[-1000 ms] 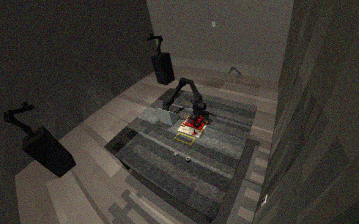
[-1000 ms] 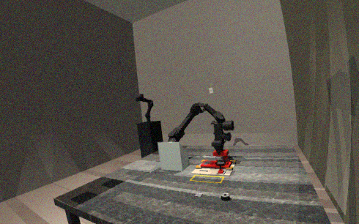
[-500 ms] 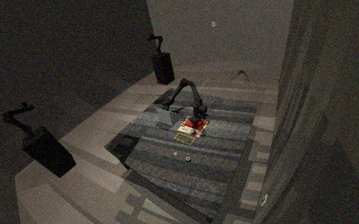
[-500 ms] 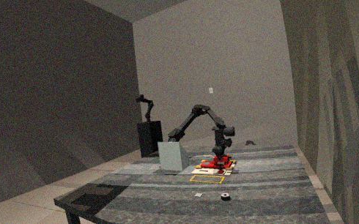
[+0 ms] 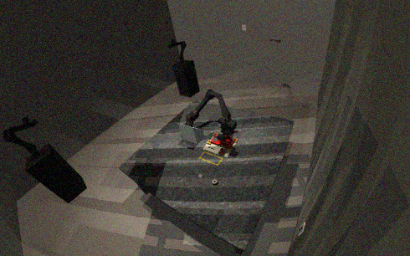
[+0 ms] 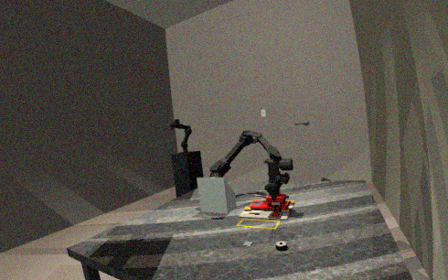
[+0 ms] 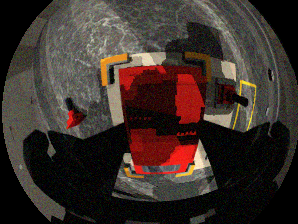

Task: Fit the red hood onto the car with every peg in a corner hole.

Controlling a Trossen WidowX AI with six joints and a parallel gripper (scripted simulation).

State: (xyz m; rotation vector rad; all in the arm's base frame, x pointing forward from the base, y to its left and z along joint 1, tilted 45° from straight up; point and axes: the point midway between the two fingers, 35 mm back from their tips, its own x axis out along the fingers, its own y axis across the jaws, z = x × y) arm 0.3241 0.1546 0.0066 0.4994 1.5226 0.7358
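Observation:
The red hood (image 7: 162, 100) fills the middle of the wrist view, lined up roughly with the jig below. My gripper (image 7: 164, 124) (image 6: 275, 196) is shut on the hood, one dark finger at each side. The red chassis (image 6: 260, 205) sits in the jig, mostly covered by the hood and gripper. The jig's cream plate (image 7: 114, 105) (image 6: 255, 214) shows around it, with orange corner brackets. The engine block, pegs and corner holes are hidden or too dark to make out. I cannot tell whether the hood touches the deck or hangs just above it.
A pale grey box (image 5: 191, 136) (image 6: 212, 197) stands left of the jig. A dark block with a red part (image 7: 226, 95) is beside the chassis. A small red object (image 7: 75, 119) lies at the other side. A yellow outline (image 6: 256, 226) and a small wheel (image 5: 215, 181) (image 6: 281, 245) are in front.

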